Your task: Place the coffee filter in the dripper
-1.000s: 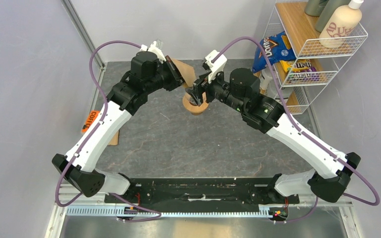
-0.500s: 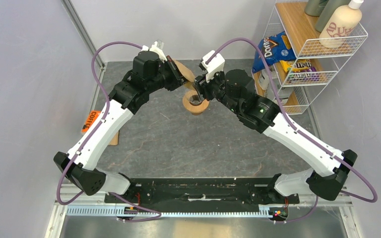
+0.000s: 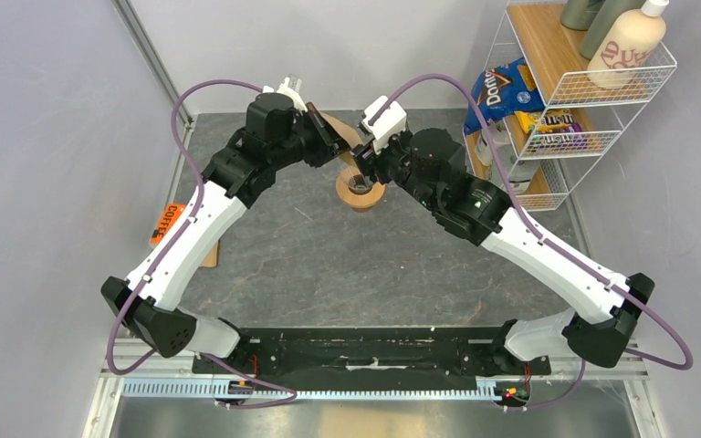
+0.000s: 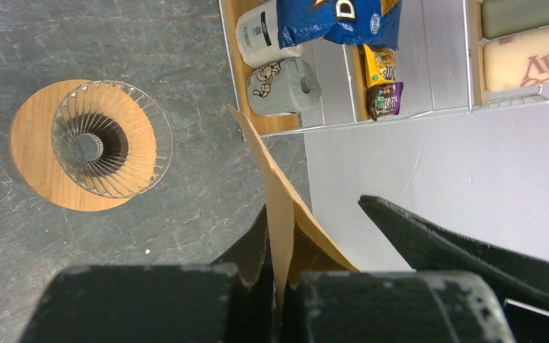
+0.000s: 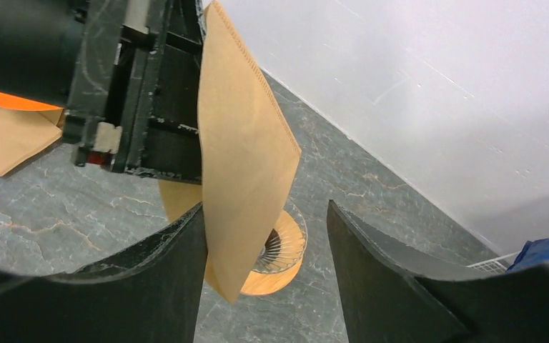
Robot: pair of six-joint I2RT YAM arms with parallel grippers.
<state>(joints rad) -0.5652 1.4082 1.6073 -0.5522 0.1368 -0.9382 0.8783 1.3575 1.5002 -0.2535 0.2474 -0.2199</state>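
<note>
Held well above the dripper (image 4: 89, 146), the right gripper (image 5: 264, 214) now has its jaws apart around the coffee filter (image 5: 246, 157), which the left gripper (image 4: 311, 214) pinches. Handoff next, probably.

The 2 arms reach inward and meet over the far middle of the dark grey stone-patterned table (image 3: 329, 265). The left gripper (image 3: 332, 137) pinches a thin tan paper coffee filter (image 3: 348, 134), which shows just beyond the clear glass dripper with a round light-brown wooden collar (image 3: 366, 197). The right gripper (image 3: 361, 168) hangs over that collar, close to the filter. A flat orange packet (image 3: 170, 222) lies at the table's left edge.
</note>
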